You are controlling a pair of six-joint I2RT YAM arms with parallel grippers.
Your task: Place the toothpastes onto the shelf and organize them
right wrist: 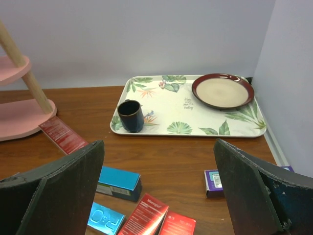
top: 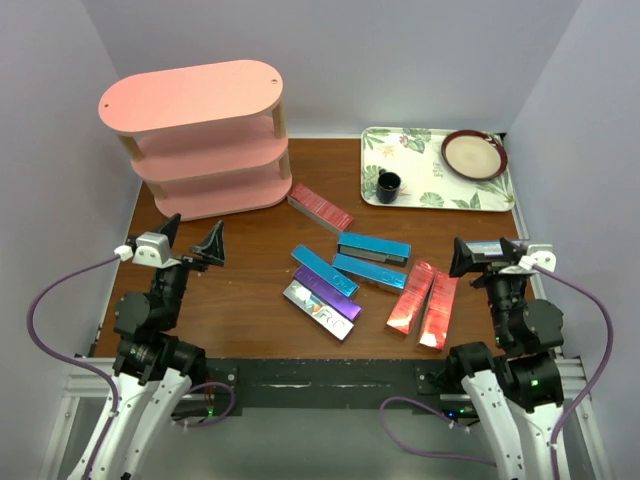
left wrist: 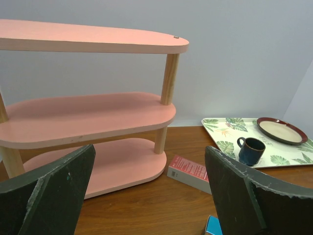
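Wide brown surface (top: 250, 215), and at its far left corner stands the pink shelf (top: 200, 140) with its three oval tiers on pale posts. Right of the shelf, along the far edge, sits the leafy tray (top: 430, 190). The left tool (top: 192, 238) hovers just in front of the shelf, fingers spread wide, nothing between them. The right tool (top: 462, 258) hangs well to the shelf's right on the near side, also spread wide and gripping nothing. The plate (top: 474, 154) is on the tray's end farthest from the shelf. Now the toothpastes: every one in sight lies flat on the surface, none on the shelf. A lone red carton (top: 320, 207) lies just beside the shelf's bottom tier, to its right. Farther right of the shelf and nearer come three blue cartons (top: 374, 247), loosely bunched, with a purple and a white carton side by side just in front of them. Farther right again, a red pair (top: 411, 297) lies side by side. The right wrist view catches a purple end (right wrist: 213, 182) by that tool's finger. Smallest of all, the dark cup (top: 388, 185) stands on the tray's end nearest the shelf.
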